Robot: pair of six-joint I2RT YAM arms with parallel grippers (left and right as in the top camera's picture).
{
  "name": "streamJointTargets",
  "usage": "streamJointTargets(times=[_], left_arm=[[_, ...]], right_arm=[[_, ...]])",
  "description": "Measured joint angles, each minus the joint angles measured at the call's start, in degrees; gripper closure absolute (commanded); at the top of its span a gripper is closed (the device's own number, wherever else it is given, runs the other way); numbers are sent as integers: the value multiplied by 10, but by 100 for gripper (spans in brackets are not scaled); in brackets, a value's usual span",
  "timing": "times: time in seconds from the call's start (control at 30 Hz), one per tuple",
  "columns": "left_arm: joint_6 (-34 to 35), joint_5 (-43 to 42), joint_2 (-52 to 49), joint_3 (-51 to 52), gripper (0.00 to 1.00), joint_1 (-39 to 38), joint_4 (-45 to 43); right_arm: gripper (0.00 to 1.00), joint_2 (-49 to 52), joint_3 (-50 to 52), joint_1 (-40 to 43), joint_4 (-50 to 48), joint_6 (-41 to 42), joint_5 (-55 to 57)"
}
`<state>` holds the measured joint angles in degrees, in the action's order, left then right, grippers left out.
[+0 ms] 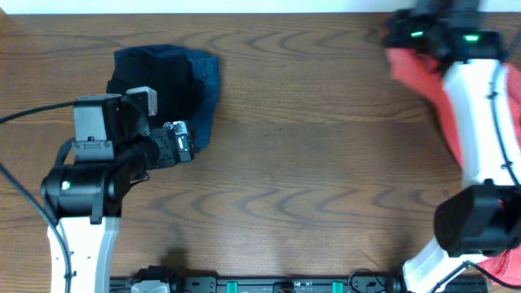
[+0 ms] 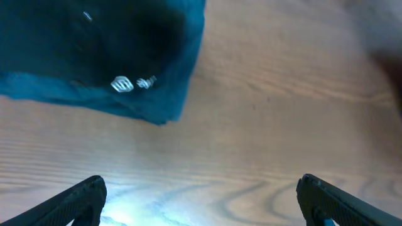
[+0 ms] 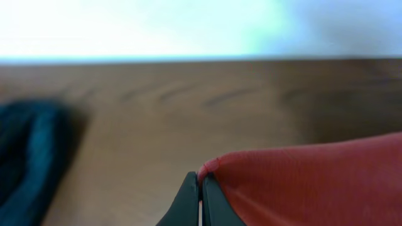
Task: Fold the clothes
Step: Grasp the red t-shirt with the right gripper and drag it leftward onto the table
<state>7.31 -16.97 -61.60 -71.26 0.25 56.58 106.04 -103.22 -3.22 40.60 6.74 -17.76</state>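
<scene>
A coral-red T-shirt (image 1: 404,67) hangs from the raised right gripper at the upper right of the overhead frame. It trails down the right edge behind the white right arm (image 1: 476,114), and a further scrap shows in the lower right corner. No lettering is visible.

The cloth looks soft, light and limp. It will likely sag from whatever point lifts it and hold no shape of its own. A pinch at a hem, corner or shoulder seam seems the best hold, probably with a second grip to spread it flat.

The right gripper (image 3: 201,188) is clamped on a small peak of the red fabric. Its two dark fingertips are pressed together, and a nub of cloth pokes out above them.

Only the right wrist view shows this pinch, at its bottom centre; in the overhead view the arm's dark head hides it. Only the overhead view shows how far the shirt stretches and how far it is from everything else.

Across the wooden table (image 1: 309,163), at the upper left of the overhead frame, sit folded dark garments (image 1: 203,81), blue and black. The left wrist view adds a small white logo (image 2: 133,83) on them, which cannot be made out from above.

The left gripper (image 2: 201,188) hovers just beside that pile, jaws spread wide and holding nothing.
</scene>
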Motion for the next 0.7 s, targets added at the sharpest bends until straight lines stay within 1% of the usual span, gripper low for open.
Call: streamJointTargets(times=[0.2,0.23,0.27,0.3,0.33,0.37,0.4,0.47,0.53,0.57,0.6,0.67,0.7], left_arm=[[0,60,56,-30,2,0,-1],[0,70,67,-33,2,0,-1],[0,75,75,-34,2,0,-1],[0,80,80,-34,2,0,-1],[0,85,86,-34,2,0,0],[0,87,89,-34,2,0,0],[0,89,90,-34,2,0,1],[0,94,90,-34,2,0,2],[0,97,86,-34,2,0,3],[0,97,83,-34,2,0,2],[0,97,80,-34,2,0,2],[0,96,76,-34,2,0,2],[0,94,75,-34,2,0,2]], right_arm=[[98,34,6,-182,25,0,-2],[94,39,6,-214,25,0,0],[87,42,7,-242,27,0,1],[74,43,7,-273,31,-3,6],[69,44,7,-306,35,-10,17],[58,44,7,-339,41,-14,33],[51,44,7,-362,45,-14,50],[42,44,7,-397,57,-13,91],[39,44,7,-409,71,-9,141],[34,44,7,-406,80,-6,161],[32,44,7,-397,89,-1,176],[17,44,7,-368,104,8,201],[16,44,7,-341,110,16,206]])
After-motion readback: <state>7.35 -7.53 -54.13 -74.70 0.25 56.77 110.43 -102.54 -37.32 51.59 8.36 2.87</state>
